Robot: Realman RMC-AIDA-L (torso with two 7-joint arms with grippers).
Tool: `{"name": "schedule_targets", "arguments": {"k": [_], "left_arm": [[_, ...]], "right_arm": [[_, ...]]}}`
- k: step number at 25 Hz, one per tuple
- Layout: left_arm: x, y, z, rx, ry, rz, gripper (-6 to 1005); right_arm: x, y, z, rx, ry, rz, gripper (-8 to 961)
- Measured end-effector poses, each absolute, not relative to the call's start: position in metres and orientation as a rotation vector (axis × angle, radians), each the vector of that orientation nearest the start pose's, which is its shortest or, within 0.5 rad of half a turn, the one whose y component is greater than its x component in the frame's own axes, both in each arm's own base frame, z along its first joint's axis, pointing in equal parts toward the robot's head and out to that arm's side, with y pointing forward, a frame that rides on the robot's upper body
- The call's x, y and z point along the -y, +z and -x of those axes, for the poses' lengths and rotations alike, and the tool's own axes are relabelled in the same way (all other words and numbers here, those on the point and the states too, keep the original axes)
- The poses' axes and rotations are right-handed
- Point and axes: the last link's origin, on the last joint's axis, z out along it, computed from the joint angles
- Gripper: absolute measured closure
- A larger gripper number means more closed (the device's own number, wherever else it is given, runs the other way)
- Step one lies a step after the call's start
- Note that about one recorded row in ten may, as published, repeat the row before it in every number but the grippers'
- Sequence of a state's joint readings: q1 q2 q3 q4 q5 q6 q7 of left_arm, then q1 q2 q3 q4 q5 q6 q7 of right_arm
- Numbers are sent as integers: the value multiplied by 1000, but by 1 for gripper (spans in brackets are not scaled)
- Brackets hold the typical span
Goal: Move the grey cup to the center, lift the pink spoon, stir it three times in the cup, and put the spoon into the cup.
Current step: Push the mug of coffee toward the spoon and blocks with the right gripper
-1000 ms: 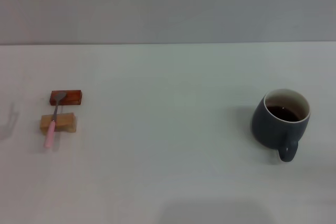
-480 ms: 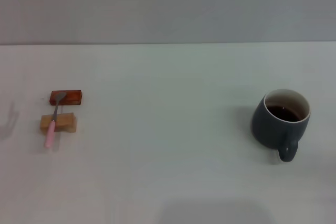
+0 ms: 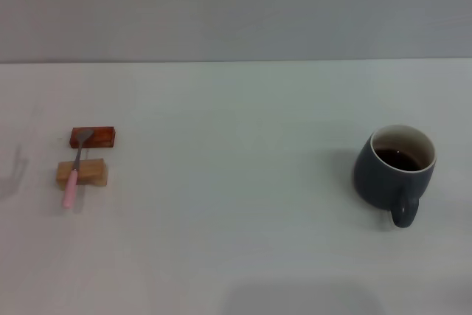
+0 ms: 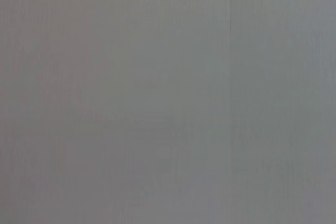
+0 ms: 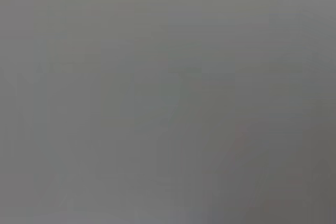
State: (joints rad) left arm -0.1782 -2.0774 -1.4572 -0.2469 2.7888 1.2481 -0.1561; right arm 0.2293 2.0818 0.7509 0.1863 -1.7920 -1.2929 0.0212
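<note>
The grey cup (image 3: 393,167) stands upright at the right of the white table, handle toward the front, with dark liquid inside. The pink spoon (image 3: 72,178) lies at the left, its pink handle resting over a tan wooden block (image 3: 82,173) and its metal bowl on a reddish-brown block (image 3: 93,136). Neither gripper shows in the head view. Both wrist views show only a plain grey surface.
The white table (image 3: 236,204) runs back to a grey wall (image 3: 236,5). A faint shadow lies at the table's far left edge.
</note>
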Motion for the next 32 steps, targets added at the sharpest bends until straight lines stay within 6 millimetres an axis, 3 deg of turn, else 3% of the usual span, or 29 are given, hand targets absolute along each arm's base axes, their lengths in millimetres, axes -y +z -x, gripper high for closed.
{"name": "schedule_targets", "arguments": {"k": [10,20,32], "left_arm": [[-267,33,382,544,-637,1355,166],[-273,33,378,535,-647,1360,166],[-275,34,375,529,-660,1358,166]], "right_arm": [[-287,16,-399,-744,492,1218,954],[-316,-1,-380,-759,493,1335,955],[-322,-27,-358,-744,517,1484,955]]}}
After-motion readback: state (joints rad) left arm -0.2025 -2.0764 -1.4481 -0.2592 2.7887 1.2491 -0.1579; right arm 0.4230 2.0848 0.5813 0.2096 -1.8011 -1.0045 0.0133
